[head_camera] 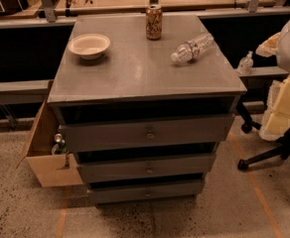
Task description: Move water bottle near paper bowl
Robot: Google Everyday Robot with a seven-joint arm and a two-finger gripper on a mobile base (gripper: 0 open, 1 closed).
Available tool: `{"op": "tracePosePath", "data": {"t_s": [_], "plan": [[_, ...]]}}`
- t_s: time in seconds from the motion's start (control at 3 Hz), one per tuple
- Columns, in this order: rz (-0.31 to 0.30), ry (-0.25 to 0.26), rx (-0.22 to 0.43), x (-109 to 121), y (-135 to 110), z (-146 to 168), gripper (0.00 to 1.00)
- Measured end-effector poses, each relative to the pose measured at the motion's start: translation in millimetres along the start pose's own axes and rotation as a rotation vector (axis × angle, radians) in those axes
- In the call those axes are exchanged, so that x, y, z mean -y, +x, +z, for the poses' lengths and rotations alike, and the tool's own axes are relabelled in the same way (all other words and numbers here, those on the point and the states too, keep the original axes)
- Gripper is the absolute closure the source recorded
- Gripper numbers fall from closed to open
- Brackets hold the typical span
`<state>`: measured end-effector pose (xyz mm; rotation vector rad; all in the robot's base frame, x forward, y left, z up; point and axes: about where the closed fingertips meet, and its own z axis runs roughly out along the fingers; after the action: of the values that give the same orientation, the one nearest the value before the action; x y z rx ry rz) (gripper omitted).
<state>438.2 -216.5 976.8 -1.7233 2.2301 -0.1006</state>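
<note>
Camera view: the bottle [193, 47] lies on its side toward the right of the worktop [135, 76]. Its long axis runs from the cap at 8 o'clock to the base at 2 o'clock. The bowl [89, 45] sits well apart, at 9 o'clock from the bottle, and a can [154, 22] stands upright at the back between them. The jaws are in sight at the right edge, fully open, and the bottle lies up and to the left of them.
</note>
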Motion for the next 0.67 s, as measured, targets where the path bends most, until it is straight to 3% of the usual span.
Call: {"op": "tracePosePath", "data": {"t_s": [0.33,0.67], "plan": [[0.0,0.0,0.0,0.0,0.0,0.0,0.0],[-0.092,0.012,0.004,17.7,-1.4,6.9,0.0]]}}
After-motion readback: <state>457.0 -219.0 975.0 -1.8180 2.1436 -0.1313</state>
